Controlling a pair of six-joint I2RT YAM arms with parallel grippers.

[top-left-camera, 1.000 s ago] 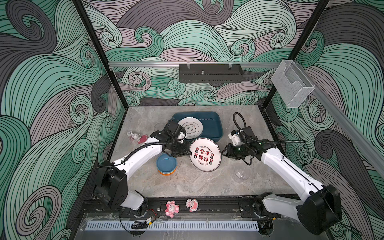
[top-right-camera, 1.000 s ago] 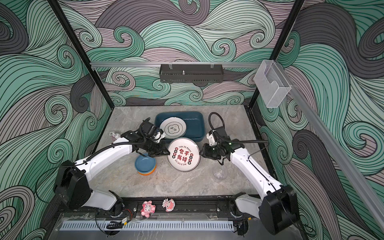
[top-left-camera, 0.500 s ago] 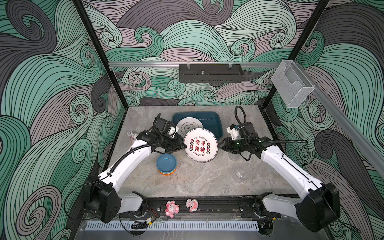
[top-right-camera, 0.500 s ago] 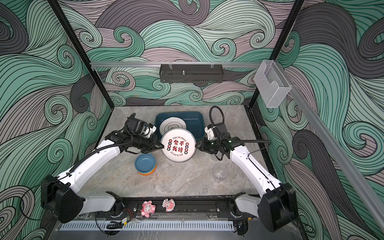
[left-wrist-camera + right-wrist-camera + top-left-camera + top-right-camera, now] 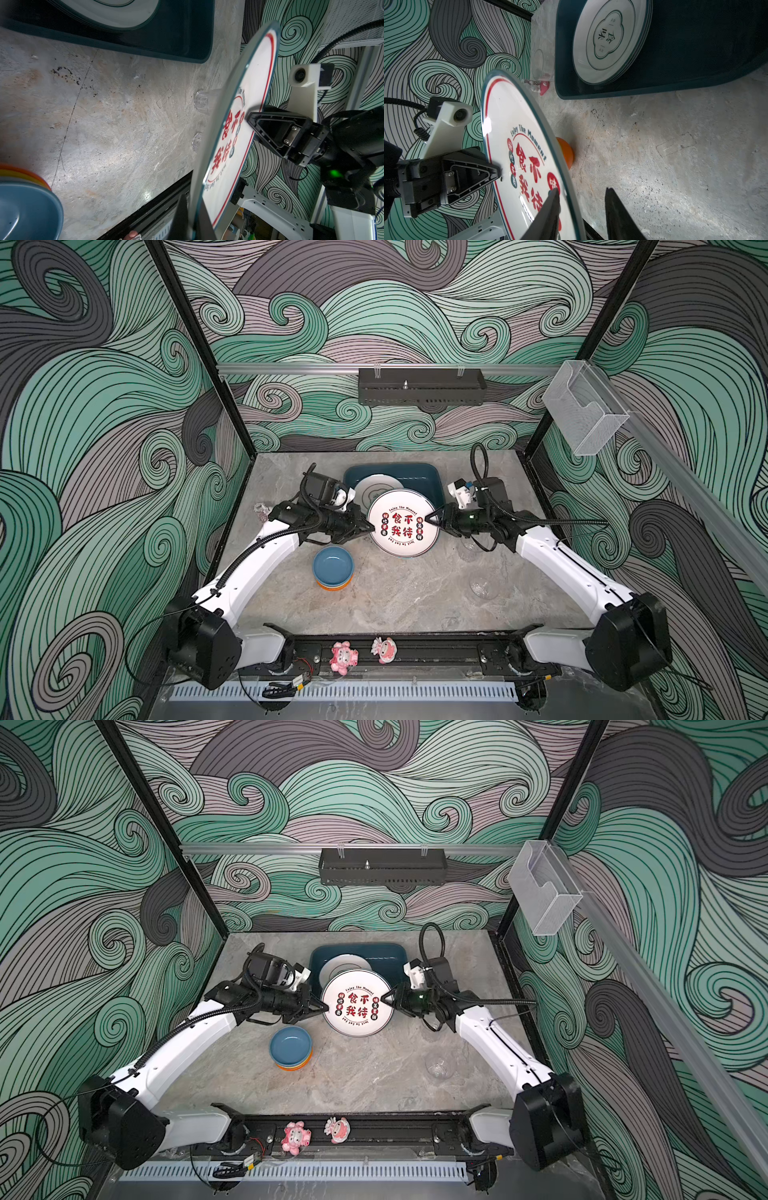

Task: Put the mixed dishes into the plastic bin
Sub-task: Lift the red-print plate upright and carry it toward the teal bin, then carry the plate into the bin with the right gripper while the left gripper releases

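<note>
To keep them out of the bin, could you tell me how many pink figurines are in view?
3. The first figurine and second figurine sit together on the black front rail; the third figurine, partly hidden, lies on the table left of the plastic bin.

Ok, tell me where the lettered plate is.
In both top views the plate hangs mid-table in front of the bin, its left rim pinched by the left gripper; the right gripper straddles its right rim, jaws open.

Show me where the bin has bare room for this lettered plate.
Free: the plastic bin's right half, between the stacked plates and its right wall. Also bare table between the bowl stack and the glass. Crowded: bin's left half.
</note>
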